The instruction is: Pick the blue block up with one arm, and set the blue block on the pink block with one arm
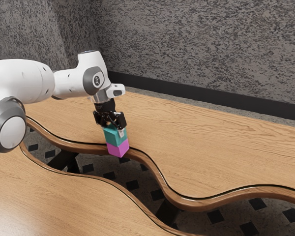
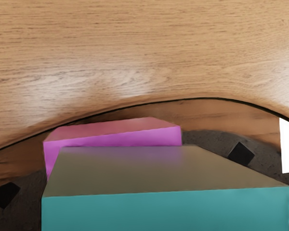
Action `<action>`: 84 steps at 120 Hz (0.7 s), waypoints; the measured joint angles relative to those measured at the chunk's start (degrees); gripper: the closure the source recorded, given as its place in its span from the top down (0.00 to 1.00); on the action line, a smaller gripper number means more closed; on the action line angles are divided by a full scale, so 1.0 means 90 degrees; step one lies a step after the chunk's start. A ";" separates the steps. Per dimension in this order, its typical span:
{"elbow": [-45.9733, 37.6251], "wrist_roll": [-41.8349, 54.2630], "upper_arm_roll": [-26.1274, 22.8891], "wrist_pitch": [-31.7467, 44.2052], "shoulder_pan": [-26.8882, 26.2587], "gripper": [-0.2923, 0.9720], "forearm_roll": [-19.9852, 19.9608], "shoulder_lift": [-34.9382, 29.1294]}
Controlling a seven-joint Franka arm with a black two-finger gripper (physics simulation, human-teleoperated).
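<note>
Fingers (image 1: 121,129) clamped tight on the blue block (image 1: 113,136), which sits atop the pink block (image 1: 118,149) at the bench's (image 1: 211,142) near edge.

Stack of blue block (image 1: 115,136) on pink block (image 1: 119,149) at table's (image 1: 211,142) wavy edge, gripper (image 1: 113,129) clamped above it. Bare wood open behind and toward exterior view's right. In front: floor gap, then second table (image 1: 39,201).

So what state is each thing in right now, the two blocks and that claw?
blue block: upright, stacked on the pink block, just under the gripper.
pink block: sitting at the table's wavy edge, carrying the blue block.
gripper: lowered onto the blue block's top; whether it grips, I cannot tell.
</note>
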 joint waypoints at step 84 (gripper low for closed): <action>0.0549 -0.0175 -0.0343 -0.1746 -0.0076 0.77 0.1954 -0.2818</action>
